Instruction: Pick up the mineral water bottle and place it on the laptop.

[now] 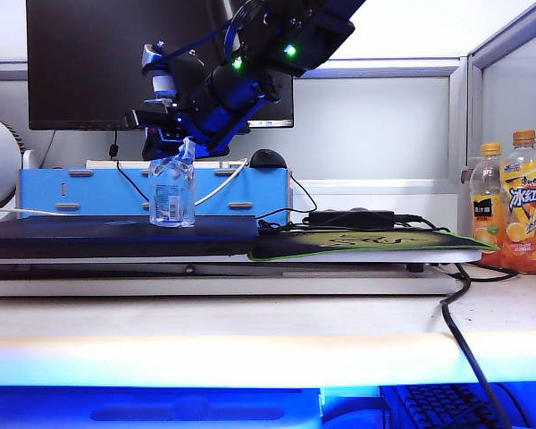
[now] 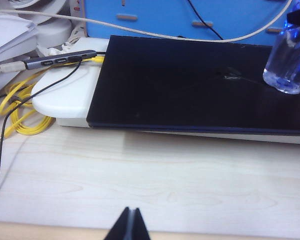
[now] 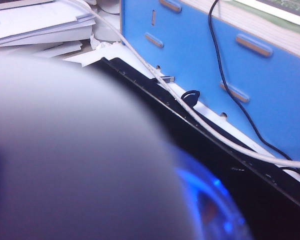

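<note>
- The bottle [image 1: 171, 192] stands upright on the laptop [image 1: 116, 234], near that slab's right end in the exterior view, its base touching the dark lid.
- The right gripper [image 1: 174, 143] reaches across from the right of the exterior view and sits at the bottle's top; its fingers are around the neck, and the bottle stands directly below the pincer.
- The right gripper looks closed on the bottle's upper part; the white cap shows above the fingers.
- In the right wrist view a big blurred grey-white shape with a blue-lit clear edge, the bottle [image 3: 90, 165], fills most of the picture, too close to show the fingers.
- Behind it in that view run the laptop [image 3: 230, 170] edge, a white cable [image 3: 200, 122] and a blue box [image 3: 240, 65].
- The left gripper [image 2: 131, 227] is low over the bare wooden desk [image 2: 150, 175], in front of the laptop [image 2: 190, 85]; its 2 fingertips meet, so it is closed and empty.
- The left wrist view shows the bottle [image 2: 289, 62] on the laptop's far corner, well apart from the left gripper.
- A green-edged mouse pad [image 1: 366, 243] lies just right of the laptop, and 2 orange-drink bottles [image 1: 511, 201] stand at the far right.
- A black monitor [image 1: 98, 63] stands behind.
</note>
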Controlling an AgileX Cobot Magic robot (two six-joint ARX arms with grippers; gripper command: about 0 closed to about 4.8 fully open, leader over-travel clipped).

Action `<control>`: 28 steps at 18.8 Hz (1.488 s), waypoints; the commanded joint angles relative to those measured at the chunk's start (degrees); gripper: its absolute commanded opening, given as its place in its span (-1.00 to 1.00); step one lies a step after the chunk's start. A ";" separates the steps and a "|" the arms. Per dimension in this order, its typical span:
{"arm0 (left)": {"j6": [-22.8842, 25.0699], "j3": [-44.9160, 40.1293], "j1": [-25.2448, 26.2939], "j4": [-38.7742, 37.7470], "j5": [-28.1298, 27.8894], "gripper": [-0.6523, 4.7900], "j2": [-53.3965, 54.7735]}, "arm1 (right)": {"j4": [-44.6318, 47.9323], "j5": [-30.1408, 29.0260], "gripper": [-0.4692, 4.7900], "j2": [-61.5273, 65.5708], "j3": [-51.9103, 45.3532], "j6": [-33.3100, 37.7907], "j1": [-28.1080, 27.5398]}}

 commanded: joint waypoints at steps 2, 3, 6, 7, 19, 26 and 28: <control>0.07 0.00 0.02 -0.04 0.17 -0.77 -0.13 | 3.06 0.00 0.96 -0.46 0.74 -0.17 0.11; 0.07 0.00 0.00 -0.07 0.17 -0.77 -0.13 | 2.97 0.00 1.00 -0.46 0.74 -0.17 0.11; 0.07 0.00 0.02 -0.07 0.17 -0.77 -0.13 | 3.28 0.00 1.00 -0.66 0.79 -0.20 0.13; 0.09 0.00 0.00 -0.07 0.17 -0.77 -0.13 | 3.67 0.00 1.00 -0.83 0.90 -0.20 0.13; 0.07 0.00 0.00 -0.07 0.17 -0.77 -0.13 | -5.14 6.62 -0.87 -9.73 14.53 -1.84 -0.66; 0.07 0.00 0.02 -0.07 0.17 -0.77 -0.13 | -26.08 8.37 -0.82 -37.13 14.53 -6.19 -5.29; 0.09 0.00 0.02 -0.07 0.17 -0.77 -0.13 | -31.02 10.19 -0.82 -43.87 14.53 -8.70 -5.29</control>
